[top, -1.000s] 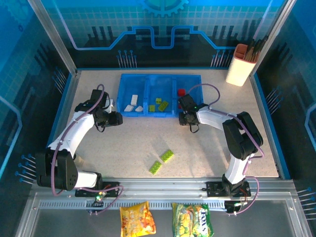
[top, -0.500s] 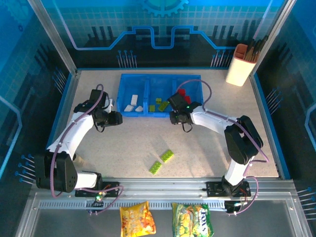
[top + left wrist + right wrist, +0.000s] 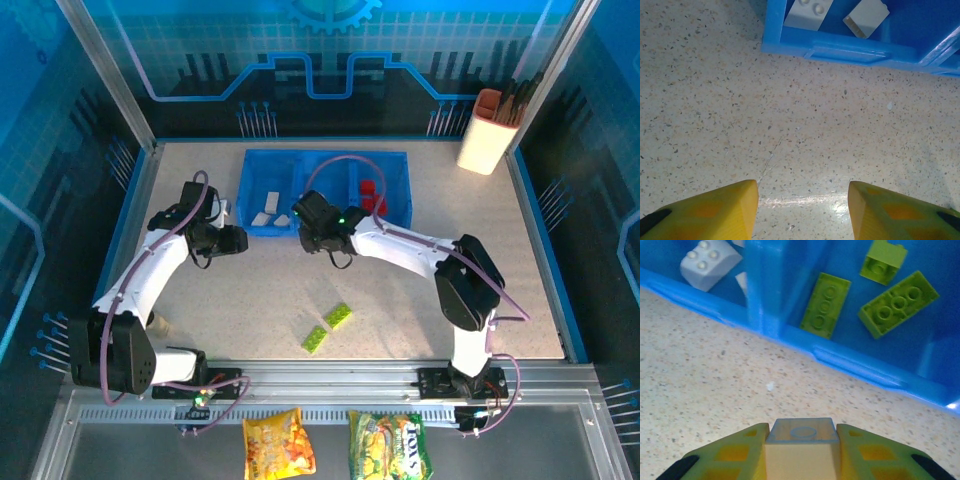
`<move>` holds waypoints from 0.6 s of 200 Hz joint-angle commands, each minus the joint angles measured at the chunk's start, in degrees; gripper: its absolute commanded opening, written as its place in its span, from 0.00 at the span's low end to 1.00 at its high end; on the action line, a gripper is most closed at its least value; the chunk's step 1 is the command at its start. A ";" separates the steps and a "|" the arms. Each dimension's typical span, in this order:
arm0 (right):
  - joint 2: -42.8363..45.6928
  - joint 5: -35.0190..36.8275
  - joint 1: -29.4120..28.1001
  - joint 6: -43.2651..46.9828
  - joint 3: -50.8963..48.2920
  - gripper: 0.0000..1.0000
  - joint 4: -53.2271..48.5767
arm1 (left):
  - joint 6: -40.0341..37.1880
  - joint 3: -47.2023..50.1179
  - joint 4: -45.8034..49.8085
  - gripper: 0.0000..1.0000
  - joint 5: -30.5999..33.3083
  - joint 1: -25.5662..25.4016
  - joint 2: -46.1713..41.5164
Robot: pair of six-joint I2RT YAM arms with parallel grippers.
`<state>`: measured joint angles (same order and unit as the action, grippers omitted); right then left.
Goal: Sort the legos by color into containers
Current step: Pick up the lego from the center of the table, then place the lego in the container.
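Left claw (image 3: 802,200): jaws apart, empty, over bare counter (image 3: 715,100).
Tray (image 3: 396,156), left bay: white bricks (image 3: 807,9) sorted.
Right claw (image 3: 801,432): clamped on a cream brick (image 3: 800,452); you have the white bay at 11 o'clock from it.
Middle bay: green bricks (image 3: 826,304).
Right bay: red bricks (image 3: 368,193).
Left for you: two lime bricks (image 3: 338,316) loose on the counter, 6 o'clock of the tray.

My right gripper (image 3: 801,435), clamping a cream brick (image 3: 801,452), is facing the tray (image 3: 855,367). Its front wall is blocking the way forward at table level, and the divider (image 3: 765,285) between the white and green compartments is standing straight ahead. My left gripper (image 3: 802,187), jaws parted, is hovering over bare table (image 3: 790,125) just short of the tray's near-left corner. Nearer my bases, two green bricks (image 3: 338,316) are lying on open table.
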<state>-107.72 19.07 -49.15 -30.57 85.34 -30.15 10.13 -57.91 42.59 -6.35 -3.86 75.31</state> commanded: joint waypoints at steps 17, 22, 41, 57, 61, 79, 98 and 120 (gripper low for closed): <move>-3.56 -0.36 -2.30 0.14 5.98 0.34 1.79 | -0.98 0.87 -0.49 0.51 -1.56 0.61 -0.52; -4.08 -0.59 -2.48 0.29 6.59 0.34 2.20 | -0.95 0.82 -0.42 0.51 -1.48 0.59 -0.44; -5.90 -0.96 -2.99 1.11 8.96 0.34 3.70 | -0.98 0.78 -0.46 0.51 -1.04 0.61 -0.34; -7.16 -0.50 -3.29 1.88 10.35 0.33 5.60 | -1.12 0.54 -0.19 0.51 0.06 0.61 0.05; -7.42 -0.61 -3.38 2.31 10.48 0.33 6.38 | -1.11 0.45 -0.11 0.51 0.17 0.60 0.18; -8.88 -0.27 -3.49 4.94 11.19 0.33 9.33 | -1.24 0.25 -0.11 0.50 0.29 0.70 0.62; -10.86 0.64 -3.40 9.59 13.70 0.33 9.73 | -1.20 0.15 -0.13 0.50 -0.02 0.69 0.87; -13.59 2.23 -3.41 16.77 17.63 0.33 7.91 | -1.15 0.25 -0.22 0.50 -0.16 0.69 0.89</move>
<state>-118.39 19.20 -51.83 -22.65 98.41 -22.85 10.11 -57.91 42.52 -6.31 -3.84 75.53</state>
